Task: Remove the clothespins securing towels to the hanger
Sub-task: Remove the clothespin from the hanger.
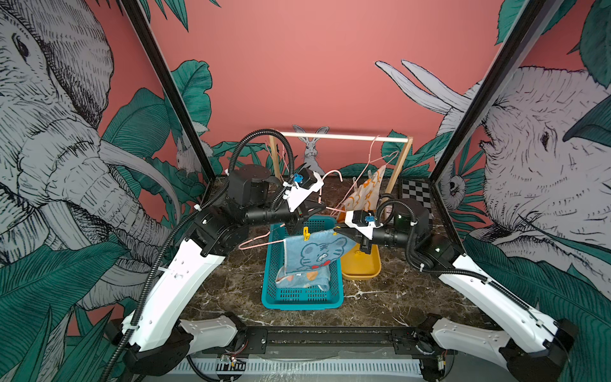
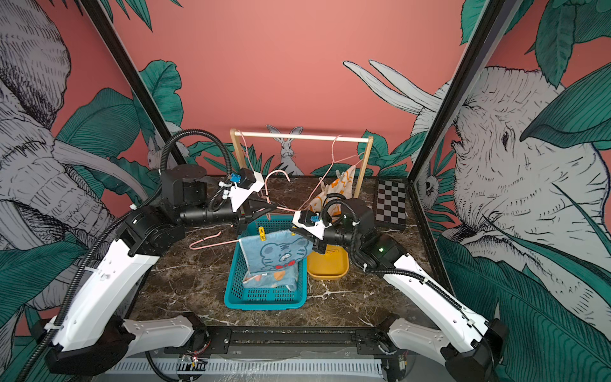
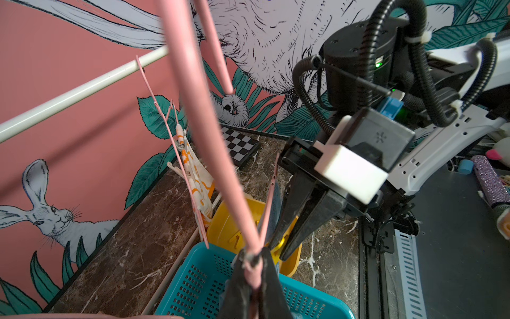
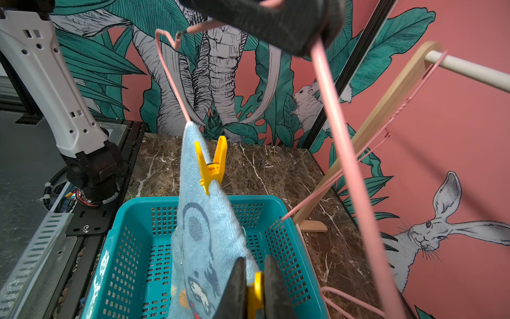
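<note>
towel hangs over the basket, tray right of it, rack behind.

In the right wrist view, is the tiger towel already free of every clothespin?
No, a yellow clothespin is clipped on the tiger towel along the pink hanger, and the right claw pinches a second clothespin.

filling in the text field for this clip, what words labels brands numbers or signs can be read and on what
No word, brand or number can be read.
Star-like mark on the right arm's camera housing: a sign, no letters.
Dark forehead strokes on the tiger towel: too small to read.
</note>
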`<state>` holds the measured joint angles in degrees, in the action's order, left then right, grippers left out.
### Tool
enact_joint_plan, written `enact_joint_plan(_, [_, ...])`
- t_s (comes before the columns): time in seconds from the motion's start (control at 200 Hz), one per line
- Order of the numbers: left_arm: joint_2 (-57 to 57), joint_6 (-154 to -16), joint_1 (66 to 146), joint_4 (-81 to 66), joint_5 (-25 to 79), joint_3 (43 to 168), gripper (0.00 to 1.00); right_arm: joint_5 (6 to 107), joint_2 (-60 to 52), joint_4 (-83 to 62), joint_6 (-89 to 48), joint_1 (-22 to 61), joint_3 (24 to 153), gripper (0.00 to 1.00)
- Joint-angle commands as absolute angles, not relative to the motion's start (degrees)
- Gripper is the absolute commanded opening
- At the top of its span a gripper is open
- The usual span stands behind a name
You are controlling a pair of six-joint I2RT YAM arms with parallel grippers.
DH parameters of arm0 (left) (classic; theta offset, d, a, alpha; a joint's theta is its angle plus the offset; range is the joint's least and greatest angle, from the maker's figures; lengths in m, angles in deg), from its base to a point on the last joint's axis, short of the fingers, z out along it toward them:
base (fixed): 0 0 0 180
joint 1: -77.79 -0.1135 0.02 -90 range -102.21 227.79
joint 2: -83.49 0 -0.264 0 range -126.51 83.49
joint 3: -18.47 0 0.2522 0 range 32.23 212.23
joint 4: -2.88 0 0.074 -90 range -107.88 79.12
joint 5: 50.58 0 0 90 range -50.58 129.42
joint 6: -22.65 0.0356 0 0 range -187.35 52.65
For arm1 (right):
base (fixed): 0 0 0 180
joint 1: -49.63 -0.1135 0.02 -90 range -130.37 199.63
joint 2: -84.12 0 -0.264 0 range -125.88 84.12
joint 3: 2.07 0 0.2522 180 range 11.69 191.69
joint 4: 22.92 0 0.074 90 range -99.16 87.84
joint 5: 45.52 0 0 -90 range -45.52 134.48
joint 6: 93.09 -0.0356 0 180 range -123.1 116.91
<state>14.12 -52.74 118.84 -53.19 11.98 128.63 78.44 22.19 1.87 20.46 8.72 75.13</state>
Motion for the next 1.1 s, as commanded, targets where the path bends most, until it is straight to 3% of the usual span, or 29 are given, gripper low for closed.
enact_joint_plan(0.0, [14.3,-52.4,118.8,-51.8,11.2,130.4,0.00,78.0,22.7,-0.3,20.5,8.4,76.6,0.08])
enact_joint_plan(0.67, [13.8,-52.4,118.8,-51.9,13.6,130.0,0.00,79.8,23.9,-2.4,17.5,8.4,76.7,0.08])
enact_joint_plan(1.095, [13.6,-53.9,118.8,-50.3,20.3,129.5,0.00,79.5,26.3,-4.9,14.8,8.3,75.0,0.09])
